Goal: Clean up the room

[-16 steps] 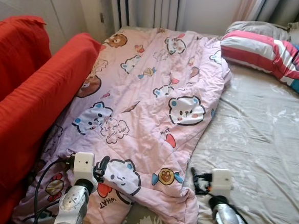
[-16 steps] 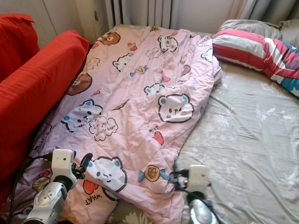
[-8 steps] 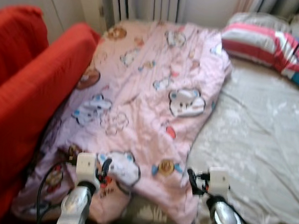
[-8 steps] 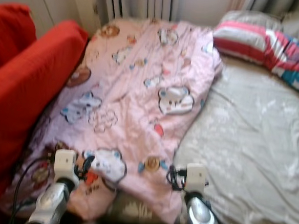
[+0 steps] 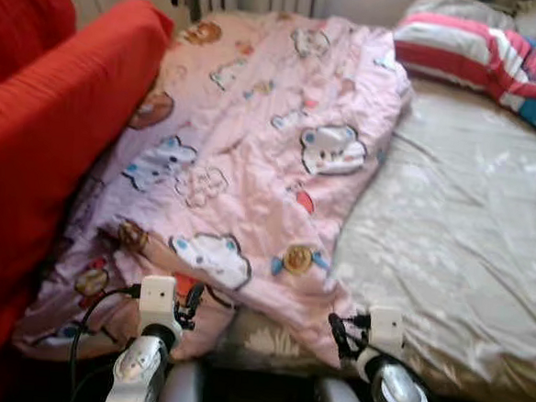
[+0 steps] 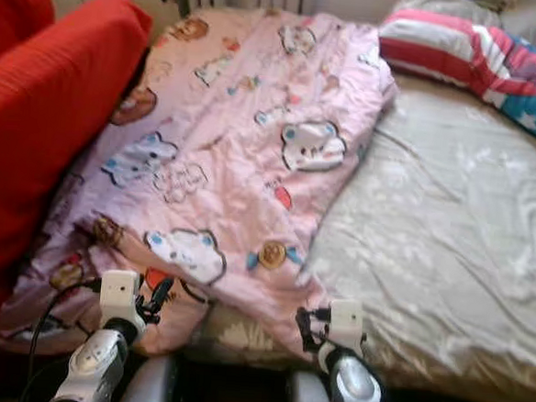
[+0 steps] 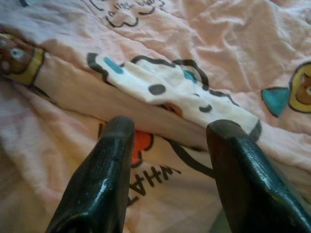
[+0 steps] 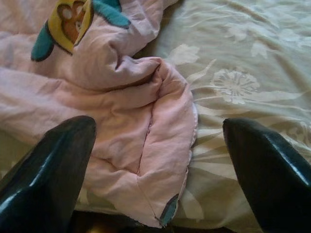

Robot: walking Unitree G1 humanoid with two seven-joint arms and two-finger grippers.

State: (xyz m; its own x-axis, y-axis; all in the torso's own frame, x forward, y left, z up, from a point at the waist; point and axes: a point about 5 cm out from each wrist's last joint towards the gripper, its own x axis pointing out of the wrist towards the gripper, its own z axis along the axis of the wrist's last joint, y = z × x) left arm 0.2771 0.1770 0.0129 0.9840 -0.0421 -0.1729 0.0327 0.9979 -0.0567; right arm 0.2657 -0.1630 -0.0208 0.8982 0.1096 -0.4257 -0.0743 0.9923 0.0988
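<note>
— Well, what have you got on the bed (image 5: 469, 224)?

— Item one: pink cartoon-bear quilt (image 5: 252, 163), spread along the bed's left half, its near edge rumpled and hanging over the foot. Item two: beige floral sheet (image 6: 450, 232), bare on the right. Item three: striped pillow (image 5: 471, 63), at the head, far right. Item four: red sofa (image 5: 42, 148), pressed against the quilt's left side.

— And your grippers?

— Left gripper (image 7: 167, 165): fingers spread apart, hovering just over the quilt's near fold, holding nothing. Right gripper (image 8: 158, 167): fingers wide apart, over the quilt's corner where it meets the sheet, holding nothing.
</note>
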